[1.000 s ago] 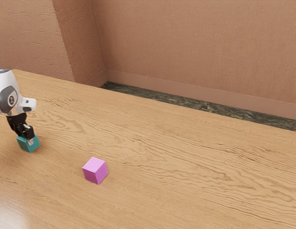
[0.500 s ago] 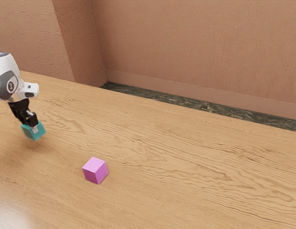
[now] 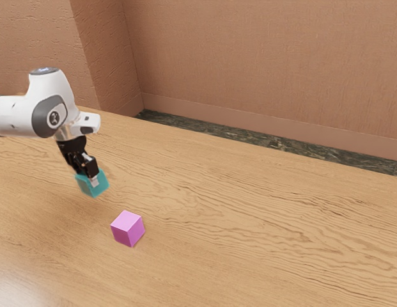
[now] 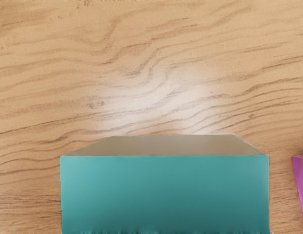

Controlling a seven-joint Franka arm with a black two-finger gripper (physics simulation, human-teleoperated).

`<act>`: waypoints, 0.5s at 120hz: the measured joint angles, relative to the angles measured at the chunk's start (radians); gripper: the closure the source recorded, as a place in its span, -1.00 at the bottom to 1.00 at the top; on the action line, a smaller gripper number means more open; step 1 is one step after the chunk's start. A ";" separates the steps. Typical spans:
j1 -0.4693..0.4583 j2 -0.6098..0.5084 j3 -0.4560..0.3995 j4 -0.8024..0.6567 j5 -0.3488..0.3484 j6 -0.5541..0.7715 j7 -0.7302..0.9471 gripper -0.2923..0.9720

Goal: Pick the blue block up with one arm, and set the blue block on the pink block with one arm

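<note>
The blue block (image 3: 94, 184), teal in colour, hangs above the table, tilted, with my gripper (image 3: 91, 180) shut on it. It sits to the upper left of the pink block (image 3: 127, 228), which rests on the wooden table (image 3: 249, 211). In the wrist view the blue block (image 4: 163, 192) looms large just under my hand, and a sliver of the pink block (image 4: 301, 187) shows beside it.
A brown wall (image 3: 262, 57) runs behind the table, with a dark strip of floor (image 3: 268, 141) between them. Bare wood stretches to the exterior view's right of the pink block.
My arm has lifted the blue block off the table and carried it toward the exterior view's right, closer to the pink block. The pink block has stayed put.
</note>
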State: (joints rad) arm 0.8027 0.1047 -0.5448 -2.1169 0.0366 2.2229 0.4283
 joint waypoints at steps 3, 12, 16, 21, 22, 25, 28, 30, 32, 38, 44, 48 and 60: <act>-0.005 -0.002 -0.004 -0.004 -0.004 0.002 -0.007 0.22; -0.020 -0.006 -0.008 -0.012 -0.013 0.006 -0.028 0.22; -0.029 -0.008 -0.009 -0.017 -0.016 0.007 -0.038 0.23; -0.042 -0.011 -0.009 -0.023 -0.018 0.009 -0.050 0.23; -0.045 -0.013 -0.009 -0.024 -0.018 0.009 -0.052 0.24; -0.047 -0.020 -0.014 -0.030 -0.019 0.009 -0.060 0.23; -0.050 -0.027 -0.018 -0.035 -0.019 0.010 -0.067 0.23; -0.051 -0.031 -0.021 -0.038 -0.020 0.010 -0.072 0.23; -0.053 -0.033 -0.024 -0.040 -0.020 0.011 -0.076 0.23; -0.057 -0.038 -0.031 -0.047 -0.020 0.011 -0.090 0.24; -0.061 -0.039 -0.034 -0.052 -0.021 0.012 -0.103 0.24; -0.061 -0.040 -0.036 -0.054 -0.021 0.013 -0.111 0.24; -0.049 -0.060 -0.054 -0.071 -0.032 0.016 -0.136 0.25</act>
State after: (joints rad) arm 0.7540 0.0452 -0.5984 -2.1880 0.0050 2.2392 0.2923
